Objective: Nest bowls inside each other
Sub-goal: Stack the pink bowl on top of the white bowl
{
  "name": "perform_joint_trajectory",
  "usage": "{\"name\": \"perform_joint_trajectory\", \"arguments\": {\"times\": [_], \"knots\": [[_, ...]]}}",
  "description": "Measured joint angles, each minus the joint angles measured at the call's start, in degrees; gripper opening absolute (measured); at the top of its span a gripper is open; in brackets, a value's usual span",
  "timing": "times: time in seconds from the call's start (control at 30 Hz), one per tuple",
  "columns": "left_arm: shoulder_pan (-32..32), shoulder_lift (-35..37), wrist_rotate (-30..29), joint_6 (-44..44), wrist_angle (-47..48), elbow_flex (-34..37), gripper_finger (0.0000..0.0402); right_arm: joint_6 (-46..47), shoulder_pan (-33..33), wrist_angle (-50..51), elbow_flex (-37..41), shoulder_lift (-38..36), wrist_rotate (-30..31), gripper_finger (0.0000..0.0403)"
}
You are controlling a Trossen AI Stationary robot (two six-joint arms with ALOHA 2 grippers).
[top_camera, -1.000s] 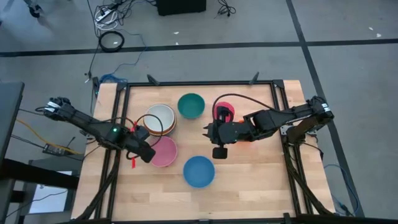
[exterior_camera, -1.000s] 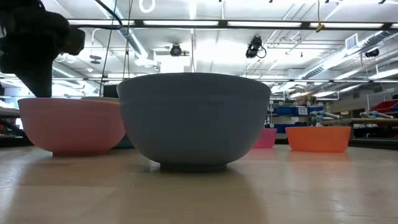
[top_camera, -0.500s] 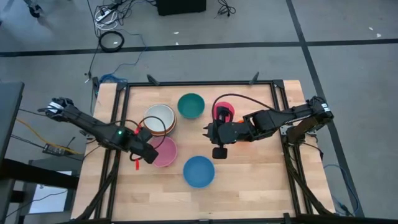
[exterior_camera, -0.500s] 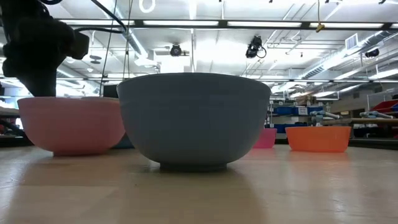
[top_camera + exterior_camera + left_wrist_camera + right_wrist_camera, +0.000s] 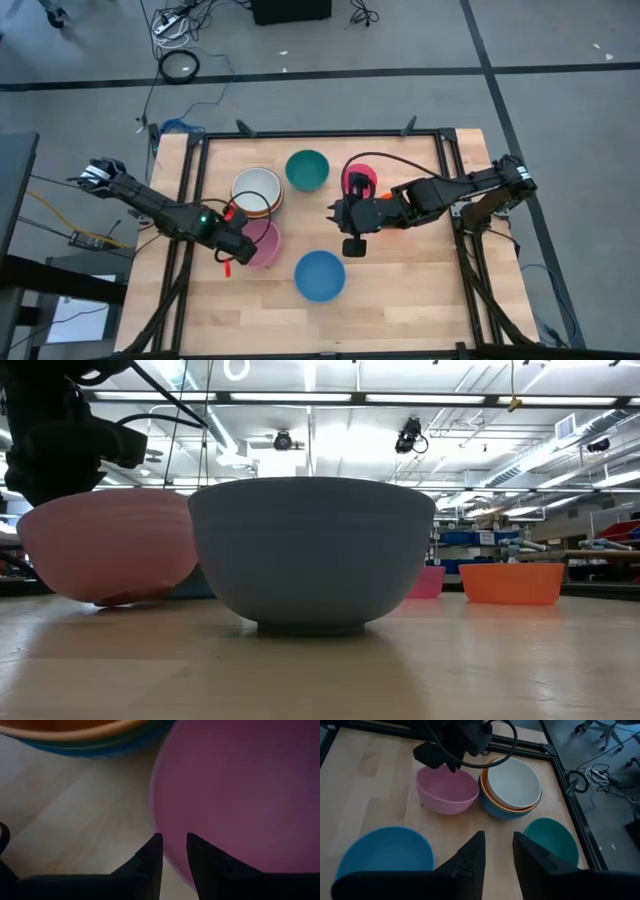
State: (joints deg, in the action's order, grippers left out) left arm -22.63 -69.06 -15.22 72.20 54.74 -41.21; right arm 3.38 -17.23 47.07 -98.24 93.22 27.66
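We see the left gripper at the tilted pink bowl's rim; the right gripper hovers empty, fingers slightly parted.

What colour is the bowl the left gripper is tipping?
Pink bowl, clearest in the right wrist view.

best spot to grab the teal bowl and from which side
Take the teal bowl by its rim, one finger inside and one outside, coming straight down from above. It sits upright and open, apart from the other bowls, and its round wall is likely too wide to span. The rim facing the right gripper looks easiest, since that gripper hovers open close by, while the left gripper is at the pink bowl.
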Motion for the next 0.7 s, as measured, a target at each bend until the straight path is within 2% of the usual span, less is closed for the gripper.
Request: {"name": "perform_joint_trajectory", "arguments": {"times": [0.57, 0.63, 0.7], "knots": [[0.00, 0.04, -0.64, -0.02, -1.79, 0.00, 0.0095, 0.06, 0.00, -0.24, -0.02, 0.01, 0.00, 0.0086], [0.00, 0.04, -0.43, -0.06, -1.68, 0.00, 0.0083, 0.06, 0.00, -0.24, -0.02, 0.01, 0.02, 0.0086], [0.00, 0.04, -0.36, -0.04, -1.57, 0.00, 0.0052, 0.06, -0.02, -0.24, -0.02, 0.01, 0.01, 0.0086]]}}
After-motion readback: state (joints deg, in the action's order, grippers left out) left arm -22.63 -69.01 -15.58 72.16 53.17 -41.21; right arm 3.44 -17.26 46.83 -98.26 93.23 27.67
